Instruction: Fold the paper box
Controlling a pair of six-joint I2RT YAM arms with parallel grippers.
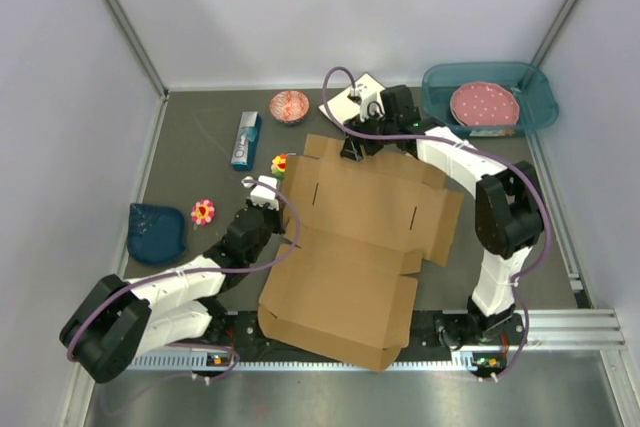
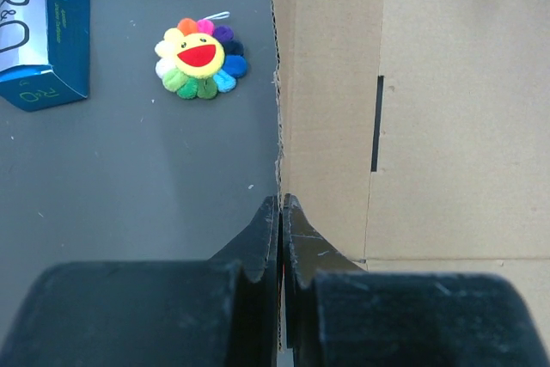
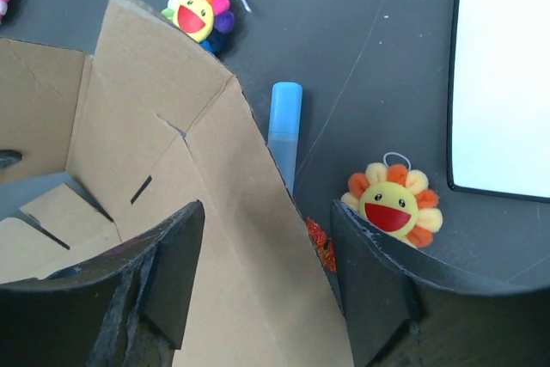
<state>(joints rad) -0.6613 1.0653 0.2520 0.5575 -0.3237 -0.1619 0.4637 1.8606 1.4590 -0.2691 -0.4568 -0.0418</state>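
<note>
The paper box [image 1: 350, 247] is a large brown cardboard sheet with slits and flaps, lying partly folded in the middle of the table. My left gripper [image 1: 266, 193] is shut on its left edge. In the left wrist view the jaws [image 2: 281, 205] are pressed together with the thin cardboard edge [image 2: 277, 109] running between them. My right gripper [image 1: 356, 143] is at the box's far edge. In the right wrist view it stands open [image 3: 267, 205], with a raised cardboard flap [image 3: 249, 238] between its fingers and not pinched.
A rainbow flower plush [image 2: 200, 59] and a teal carton [image 2: 39, 32] lie left of the box. An orange flower plush [image 3: 394, 205], a blue tube [image 3: 284, 131] and white paper [image 3: 503, 75] lie beyond the flap. A pink bowl [image 1: 290, 105], a teal tray [image 1: 535, 107] and a blue pouch [image 1: 157, 230] ring the table.
</note>
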